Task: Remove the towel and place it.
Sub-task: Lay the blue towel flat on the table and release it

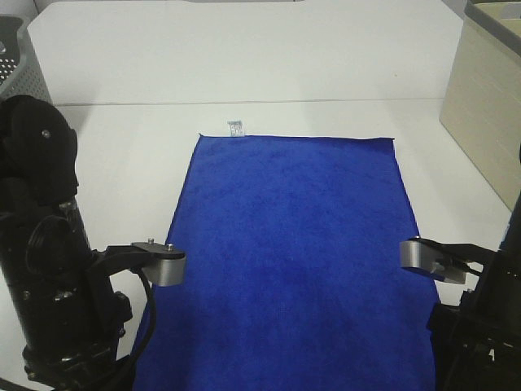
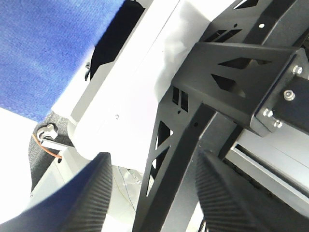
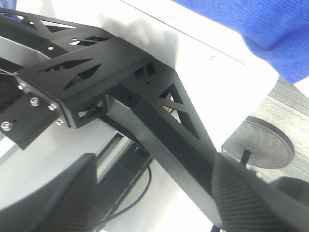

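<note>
black left gripper [image 2: 153, 162] and right gripper [image 3: 154, 166] stood released; royal-blue plush rectangular towel [image 1: 293, 244] lay flat on white table [image 1: 244, 65].

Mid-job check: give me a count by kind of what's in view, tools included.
towel: 1
grey perforated basket: 1
beige box: 1
tools: 2, the left tool and the right tool
Total: 5
</note>
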`<move>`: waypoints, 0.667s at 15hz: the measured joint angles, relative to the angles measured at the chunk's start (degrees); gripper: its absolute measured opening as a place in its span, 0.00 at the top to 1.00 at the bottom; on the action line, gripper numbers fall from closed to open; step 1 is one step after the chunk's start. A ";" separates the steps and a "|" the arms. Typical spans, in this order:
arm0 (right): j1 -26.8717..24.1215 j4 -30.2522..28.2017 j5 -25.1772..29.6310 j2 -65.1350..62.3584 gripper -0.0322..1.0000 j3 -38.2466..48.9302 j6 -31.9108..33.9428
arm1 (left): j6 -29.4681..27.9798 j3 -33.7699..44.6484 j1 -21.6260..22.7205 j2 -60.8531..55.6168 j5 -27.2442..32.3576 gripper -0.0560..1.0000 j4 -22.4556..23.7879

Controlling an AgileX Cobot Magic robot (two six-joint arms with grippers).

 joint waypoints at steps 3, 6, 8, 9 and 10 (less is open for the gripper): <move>0.00 -1.26 0.11 -0.97 0.29 -0.97 2.12 | -1.32 -0.17 0.00 0.00 0.00 0.46 -0.06; 0.00 -4.98 0.11 -4.87 0.29 -8.02 10.03 | -9.11 -4.18 0.00 -1.32 -0.11 0.46 2.92; 0.00 -5.50 0.17 -8.54 0.29 -13.87 15.01 | -14.04 -7.79 0.29 -1.78 0.46 0.46 6.30; 0.00 -6.30 0.29 -9.34 0.29 -16.90 17.42 | -16.84 -9.80 1.09 -1.78 0.92 0.46 7.96; 0.00 -8.14 0.29 -9.51 0.29 -20.40 20.00 | -19.19 -11.92 2.41 -1.78 1.66 0.46 9.85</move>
